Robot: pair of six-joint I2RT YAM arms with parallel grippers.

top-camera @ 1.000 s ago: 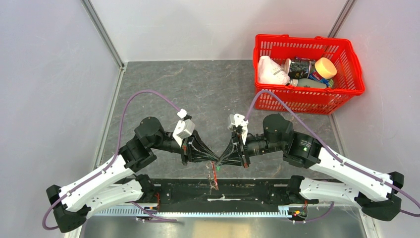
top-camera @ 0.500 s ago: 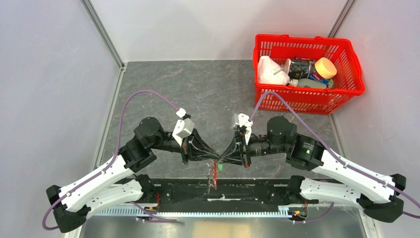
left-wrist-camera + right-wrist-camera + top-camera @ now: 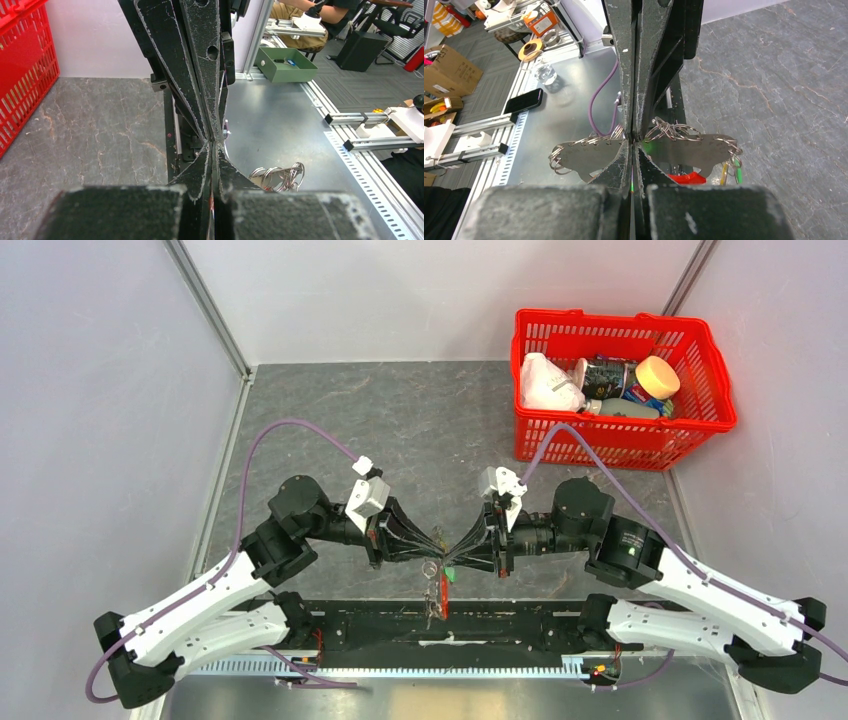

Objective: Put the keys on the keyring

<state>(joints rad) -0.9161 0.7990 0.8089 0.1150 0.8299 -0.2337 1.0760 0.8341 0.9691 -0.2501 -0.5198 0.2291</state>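
Observation:
My two grippers meet tip to tip over the table's near edge. The left gripper [image 3: 434, 552] [image 3: 212, 148] is shut, and a red sliver of the keyring [image 3: 443, 590] shows between its fingers. The right gripper [image 3: 450, 560] [image 3: 634, 140] is shut on a green-tagged key, with only a green sliver between its pads. In the right wrist view a flat silvery bunch of keys [image 3: 684, 150] fringed with split rings hangs behind the tips. The keyring's red part [image 3: 686, 177] lies under it, and yellow and green tags [image 3: 730, 172] hang at its right.
A red basket [image 3: 700, 425] holding bottles and a white bag stands at the back right, also in the left wrist view [image 3: 20, 75]. A black base rail [image 3: 520, 625] runs along the near edge below the grippers. Purple cables loop over both arms.
The right gripper has shut fully and its wrist has shifted right. The bunch now hangs a little to the right, with a ring showing. The left arm has barely moved.

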